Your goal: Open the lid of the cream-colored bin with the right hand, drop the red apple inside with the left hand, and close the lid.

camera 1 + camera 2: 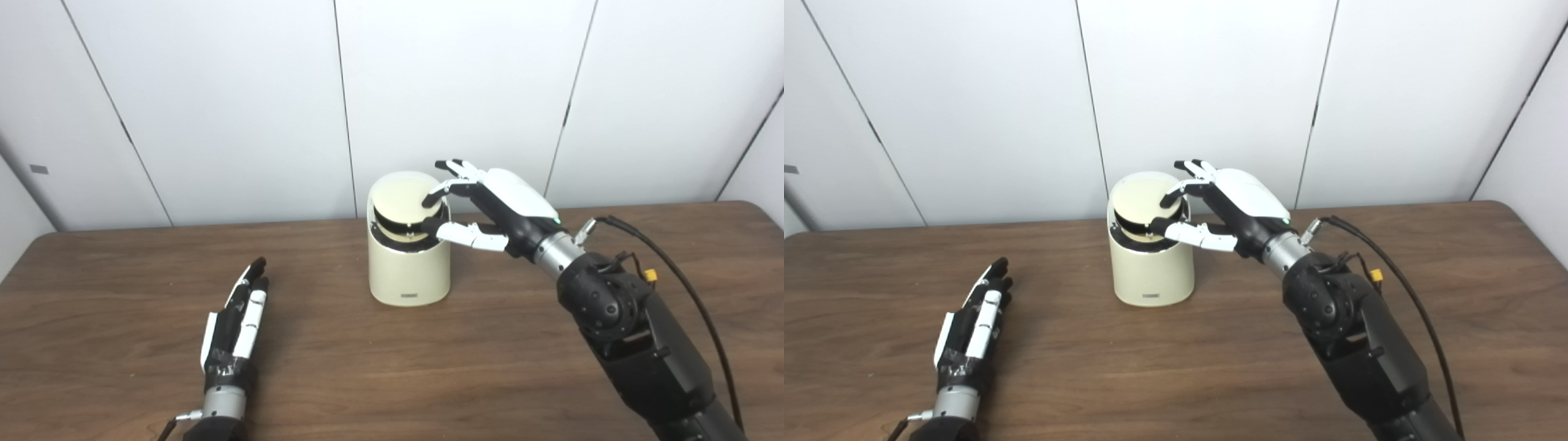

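Bin lid (404, 205), seemingly touched by right hand (490, 208)

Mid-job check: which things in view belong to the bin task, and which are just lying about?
Job:
- cream-colored bin
- lid, tilted, partly open
- right hand, fingers on the lid
- left hand, open above the table, holding nothing
No apple in view.

Lying about:
- nothing loose; only the table and the arm's cable
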Tool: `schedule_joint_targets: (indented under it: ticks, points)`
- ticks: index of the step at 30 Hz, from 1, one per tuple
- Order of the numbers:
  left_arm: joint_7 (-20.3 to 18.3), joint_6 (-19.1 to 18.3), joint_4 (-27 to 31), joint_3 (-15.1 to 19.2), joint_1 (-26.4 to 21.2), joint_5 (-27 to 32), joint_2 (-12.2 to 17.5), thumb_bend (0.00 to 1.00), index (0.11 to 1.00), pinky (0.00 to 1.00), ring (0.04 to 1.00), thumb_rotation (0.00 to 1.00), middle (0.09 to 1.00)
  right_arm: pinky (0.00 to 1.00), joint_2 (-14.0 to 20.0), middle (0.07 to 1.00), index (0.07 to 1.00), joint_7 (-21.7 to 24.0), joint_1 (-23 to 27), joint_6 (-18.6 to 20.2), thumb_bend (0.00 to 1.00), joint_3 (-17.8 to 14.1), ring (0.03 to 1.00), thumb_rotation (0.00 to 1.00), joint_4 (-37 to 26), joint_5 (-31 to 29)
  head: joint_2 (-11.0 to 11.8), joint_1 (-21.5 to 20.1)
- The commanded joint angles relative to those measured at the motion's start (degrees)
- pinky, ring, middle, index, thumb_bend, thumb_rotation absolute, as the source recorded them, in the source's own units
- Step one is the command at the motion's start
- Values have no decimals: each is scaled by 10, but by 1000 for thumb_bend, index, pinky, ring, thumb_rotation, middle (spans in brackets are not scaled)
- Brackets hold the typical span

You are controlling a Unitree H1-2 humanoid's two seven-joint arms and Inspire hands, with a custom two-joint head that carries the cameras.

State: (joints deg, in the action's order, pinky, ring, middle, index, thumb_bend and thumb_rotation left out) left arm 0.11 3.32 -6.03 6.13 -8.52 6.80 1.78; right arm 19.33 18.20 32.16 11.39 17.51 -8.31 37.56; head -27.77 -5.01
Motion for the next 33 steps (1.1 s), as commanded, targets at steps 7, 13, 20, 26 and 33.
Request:
schedule_joint_targets:
  ticks: [7,13,20,26,33]
  points:
    - [7,-1,11,-1,-13,-4,-4,496,923,998,998,768,976,1000,11,970,728,-14,21,-50,558,34,1000,998,-8,77,-5,5]
    - [10,-1,14,-1,-14,0,-6,499,915,983,978,732,970,1000,7,968,714,-16,17,-70,562,48,1000,982,-7,113,-10,15]
    - [16,2,16,-3,-15,-5,-8,476,908,963,967,731,966,1000,14,983,714,-10,18,-81,577,58,1000,998,-13,161,-14,19]
    - [14,3,15,0,-15,8,-12,516,909,943,965,706,981,1000,24,1000,710,13,23,-90,600,76,1000,1000,-24,233,-20,20]
    - [11,2,19,-2,-15,11,-16,517,905,921,954,685,972,1000,20,1000,665,22,19,-100,582,78,1000,957,-15,248,-21,23]
